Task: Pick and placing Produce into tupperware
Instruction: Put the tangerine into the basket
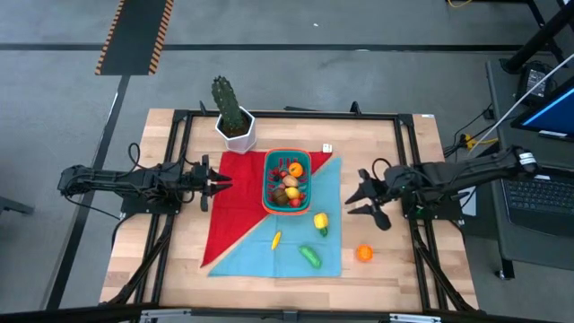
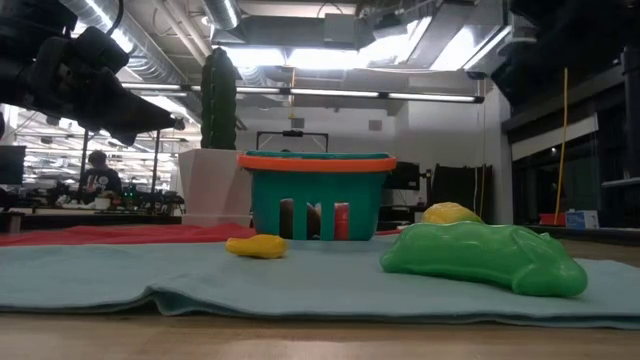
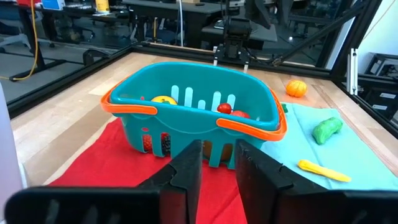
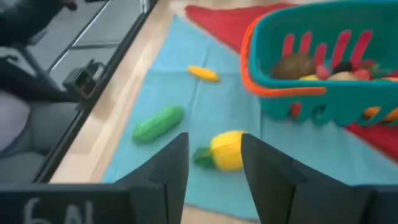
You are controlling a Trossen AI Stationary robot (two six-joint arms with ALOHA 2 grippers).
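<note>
The teal tupperware with an orange-red rim (image 1: 287, 152) stands at the middle of the table on a red and teal cloth (image 1: 242, 224) and holds several produce pieces. On the cloth's teal part lie a yellow piece with a green end (image 4: 227, 149), a small yellow piece (image 1: 276, 240) and a green piece (image 1: 310, 257). An orange piece (image 1: 364, 253) rests on the bare wood. My left gripper (image 3: 219, 165) is nearly closed just left of the tupperware, pointing at it. My right gripper (image 4: 214, 162) hovers open to its right, tipped down toward the yellow piece, with nothing between its fingers.
A green cactus in a white pot (image 1: 233, 112) stands at the far left, beyond the cloth's corner. A black frame (image 1: 395, 117) runs round the wooden table top. Bare wood shows to the right of the cloth and along the near edge.
</note>
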